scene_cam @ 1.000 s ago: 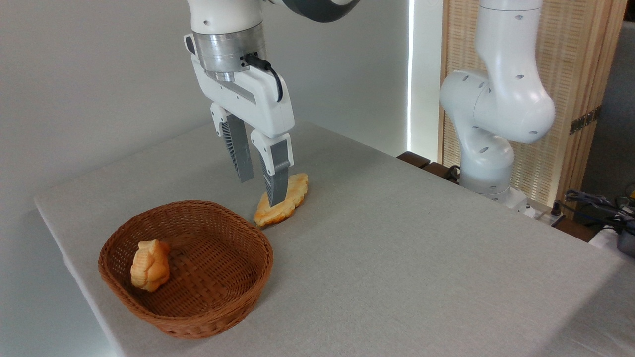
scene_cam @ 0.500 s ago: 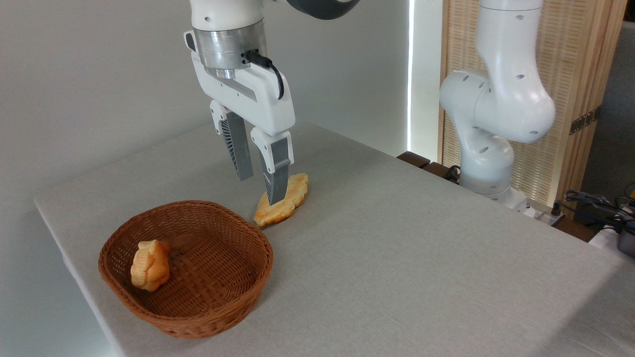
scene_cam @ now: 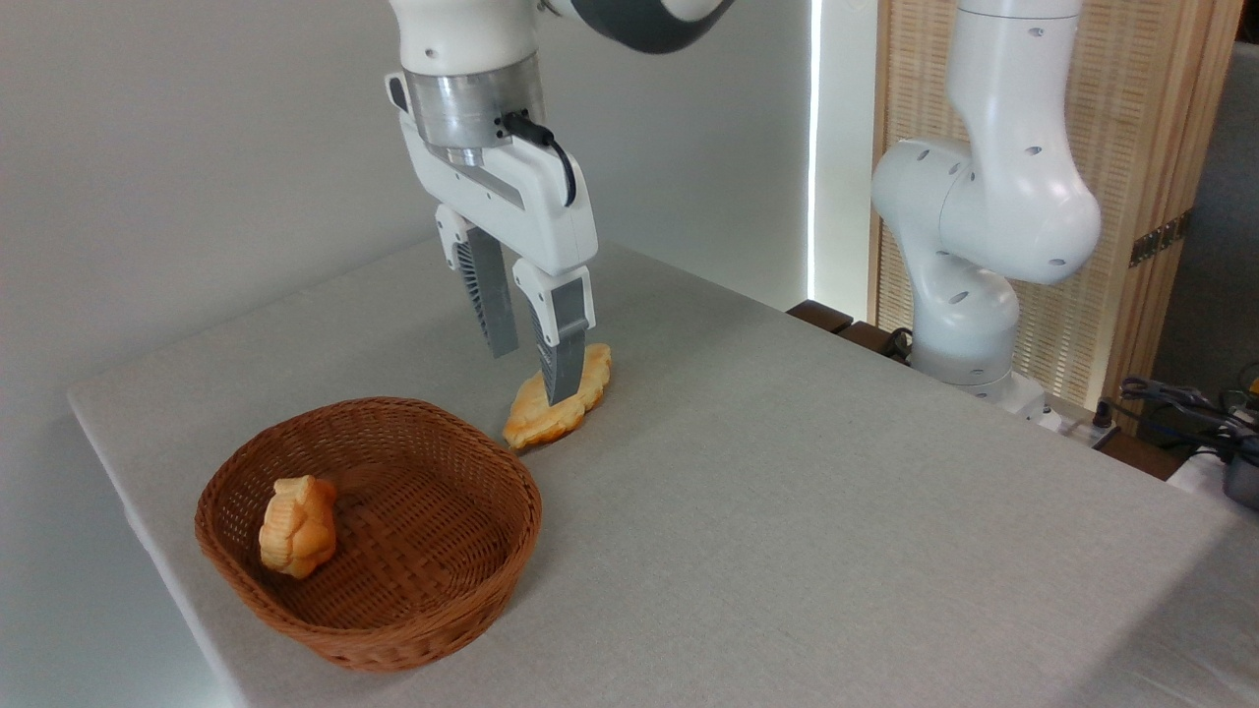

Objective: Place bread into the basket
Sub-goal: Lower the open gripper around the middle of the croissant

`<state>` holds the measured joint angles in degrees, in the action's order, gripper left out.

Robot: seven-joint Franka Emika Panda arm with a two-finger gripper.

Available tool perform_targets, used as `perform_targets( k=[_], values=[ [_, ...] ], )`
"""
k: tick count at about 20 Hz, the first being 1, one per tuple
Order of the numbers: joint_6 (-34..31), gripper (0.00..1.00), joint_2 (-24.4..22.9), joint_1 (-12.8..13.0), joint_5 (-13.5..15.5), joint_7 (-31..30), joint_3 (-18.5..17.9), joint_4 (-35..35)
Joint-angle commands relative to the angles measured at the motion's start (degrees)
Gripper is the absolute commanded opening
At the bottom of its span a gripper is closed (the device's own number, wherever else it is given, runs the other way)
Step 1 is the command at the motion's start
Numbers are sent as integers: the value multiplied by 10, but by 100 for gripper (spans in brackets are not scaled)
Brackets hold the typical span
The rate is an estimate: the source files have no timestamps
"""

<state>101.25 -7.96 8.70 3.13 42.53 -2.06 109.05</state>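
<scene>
The long golden-orange bread (scene_cam: 551, 408) lies flat on the grey tablecloth, just behind and to the right of the round brown wicker basket (scene_cam: 433, 610). My gripper (scene_cam: 531, 374) hangs over the bread's middle, fingers pointing down and spread apart, with nothing between them. The nearer finger (scene_cam: 561, 354) covers part of the loaf's middle. I cannot tell whether the fingertips touch the bread. The basket stands near the table's front left corner.
A small stubby pale-orange bread piece (scene_cam: 297, 526) lies inside the basket at its left side. The arm's white base (scene_cam: 969, 295) stands at the table's far right edge. Cables and dark gear (scene_cam: 1200, 413) sit off the table's right end.
The gripper has shifted to the right and slightly away from the basket, staying open above the bread. The bread and basket have not moved.
</scene>
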Motion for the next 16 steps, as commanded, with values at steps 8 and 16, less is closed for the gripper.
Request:
perform_targets(
  k=[8,16],
  values=[
    [100,100,-41,109,38,-229,1,168],
    [172,100,-31,149,39,-336,1,209]
  ],
)
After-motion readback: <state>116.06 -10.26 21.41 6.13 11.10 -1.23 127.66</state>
